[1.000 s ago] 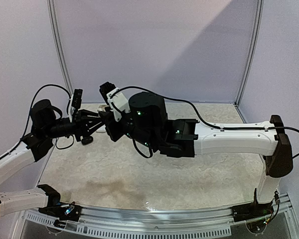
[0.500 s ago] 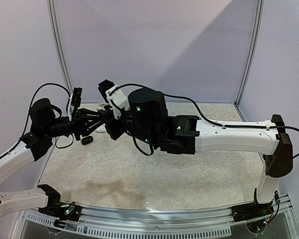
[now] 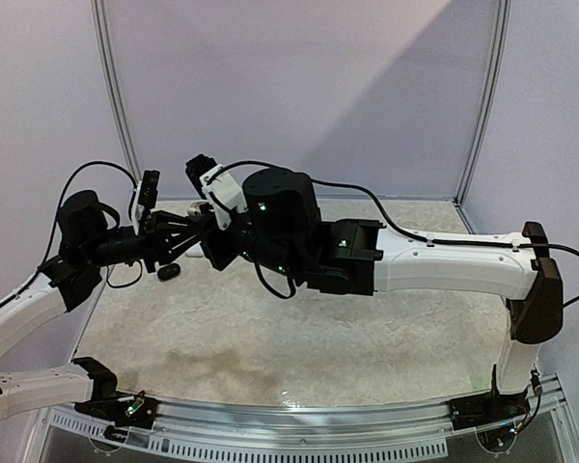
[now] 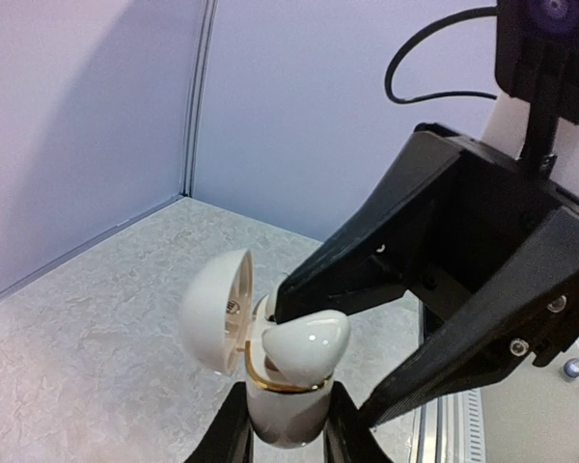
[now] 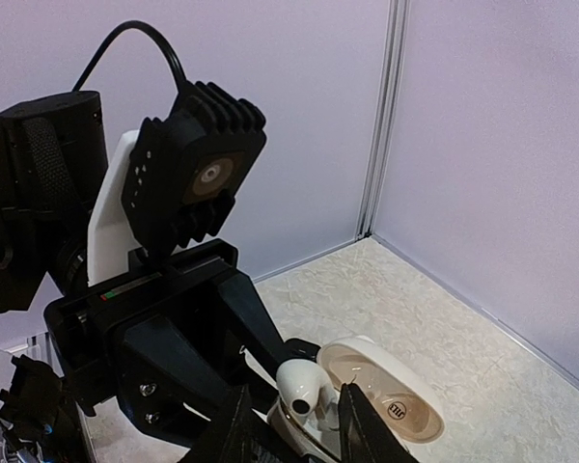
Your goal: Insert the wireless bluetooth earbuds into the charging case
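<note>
Top view: left gripper [image 3: 181, 238] and right gripper [image 3: 206, 230] meet above the worktop's [image 3: 367, 333] far left corner. The case [image 3: 199, 206] is a white speck between them, contents hidden. A small black item [image 3: 167, 273] lies below, too small to identify. Left wrist: left gripper clamped on the open case, base in view; white earbud [image 4: 307, 342] rests in its mouth. Right wrist: right gripper narrowly parted, flanking the earbud with gaps either side; case body mostly hidden.

I get soft, even overhead light in all three views, with a broad diagonal shadow edge across the back wall [image 3: 299, 96] in the top view. The glossy white earbud [image 4: 307, 345] and charging case [image 4: 285, 417] carry small bright highlights, and the wrist views go slightly soft at their lower edges.
</note>
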Available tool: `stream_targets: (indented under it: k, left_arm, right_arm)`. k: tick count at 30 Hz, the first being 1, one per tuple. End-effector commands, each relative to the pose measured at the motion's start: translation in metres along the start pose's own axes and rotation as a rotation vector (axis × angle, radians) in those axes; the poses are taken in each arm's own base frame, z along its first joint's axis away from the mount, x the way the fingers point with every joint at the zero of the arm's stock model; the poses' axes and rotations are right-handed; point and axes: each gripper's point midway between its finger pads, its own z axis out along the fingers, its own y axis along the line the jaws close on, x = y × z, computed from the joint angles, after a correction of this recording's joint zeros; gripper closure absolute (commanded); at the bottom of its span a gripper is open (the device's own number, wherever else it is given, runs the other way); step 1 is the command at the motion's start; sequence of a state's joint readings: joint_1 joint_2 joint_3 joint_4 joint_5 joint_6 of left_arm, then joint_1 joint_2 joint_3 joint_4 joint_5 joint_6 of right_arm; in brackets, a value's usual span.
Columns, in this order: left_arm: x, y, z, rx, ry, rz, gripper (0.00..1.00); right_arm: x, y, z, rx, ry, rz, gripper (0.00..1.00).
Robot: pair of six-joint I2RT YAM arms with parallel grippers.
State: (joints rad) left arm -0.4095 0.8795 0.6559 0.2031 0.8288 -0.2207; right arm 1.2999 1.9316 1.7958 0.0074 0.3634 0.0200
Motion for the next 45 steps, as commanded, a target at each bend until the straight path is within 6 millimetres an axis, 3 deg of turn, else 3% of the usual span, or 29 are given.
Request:
stream_targets:
  k: [1,31,45]
  left_arm:
    - [-0.029,-0.025,-0.003,0.104,-0.058,0.104,1.00]
    - [-0.031,-0.015,-0.002,0.040,-0.073,0.094,1.00]
    - [-0.029,-0.013,-0.002,0.036,-0.067,0.094,1.00]
  right_arm:
    - [0.037,-0.028,0.016,0.081,0.109,-0.035,0.68]
    - [0.034,-0.036,0.006,0.110,0.120,-0.052,0.64]
    - [0.015,-0.032,0.000,0.070,0.073,-0.067,0.64]
